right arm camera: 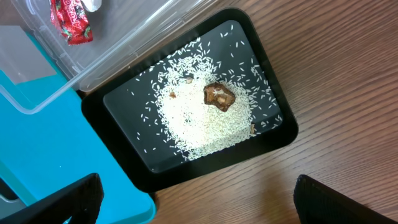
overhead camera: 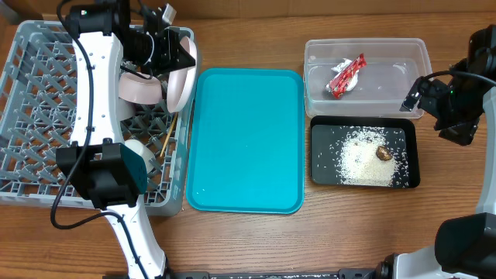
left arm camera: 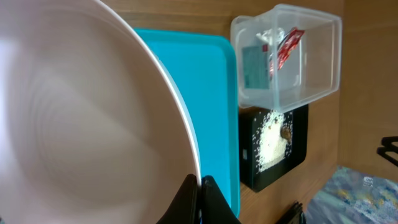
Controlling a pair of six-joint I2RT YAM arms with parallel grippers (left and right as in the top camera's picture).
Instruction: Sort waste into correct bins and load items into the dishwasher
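— Although the wrapper (overhead camera: pixel 346 76) carries white print on red, can you read any of it?

— No. It is crumpled, and the letters are too small in every view. It lies inside the tub (overhead camera: pixel 391 77), at the far right of the table (overhead camera: pixel 248 31). From the left wrist a bluish rectangle shows on the tub's wall, and nothing on it is legible either.

— Where is the plate?

— The left gripper (left arm camera: pixel 199 193) has its jaws clenched on the rim of the plate (left arm camera: pixel 81 124). From that wrist the plate fills the left half of the picture and hides the rack. Only the overhead shows it standing on edge at the right side of the rack (overhead camera: pixel 39 93), with the dish (overhead camera: pixel 138 87) just beside it and the chopsticks (overhead camera: pixel 166 142) nearer the front.

— And the right side?

— The right gripper (right arm camera: pixel 196 186) hangs by the right end of the bins, jaws spread wide, grasping nothing. Its camera gives what the overhead blurs: the rice (right arm camera: pixel 199 124) heaped in the middle of the black tray (right arm camera: pixel 283 134) with stray grains around, and the lump (right arm camera: pixel 218 96) sitting on the heap.

— The teal tray (overhead camera: pixel 248 139)?

— It lies between the rack and the bins. The tub sits just behind the black tray.
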